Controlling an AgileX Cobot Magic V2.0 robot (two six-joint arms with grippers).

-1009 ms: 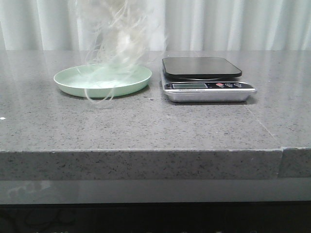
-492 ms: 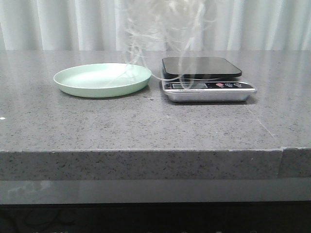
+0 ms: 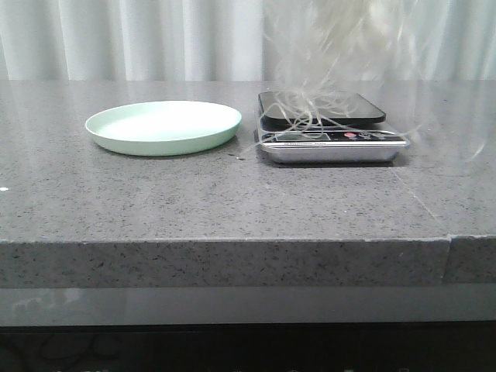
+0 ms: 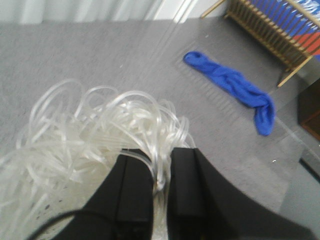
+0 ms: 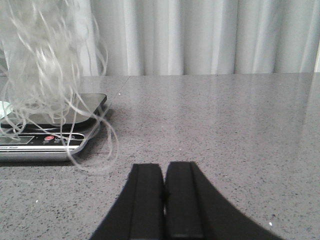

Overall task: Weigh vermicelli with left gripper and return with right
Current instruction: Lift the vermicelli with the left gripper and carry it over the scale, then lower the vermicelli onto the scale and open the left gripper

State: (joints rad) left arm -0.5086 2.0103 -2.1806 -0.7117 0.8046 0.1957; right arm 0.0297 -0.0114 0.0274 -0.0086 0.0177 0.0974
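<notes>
Front view shows you the vermicelli [image 3: 333,70] now hanging over the scale [image 3: 329,128], moved off the plate [image 3: 163,128]; your left end effector [image 4: 159,187] pinches it, right end effector [image 5: 165,200] closed, empty.

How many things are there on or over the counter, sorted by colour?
Green: 1, the plate
White: 1, the vermicelli, hanging over the scale
Black and silver: 1, the scale
Total: 3
</notes>
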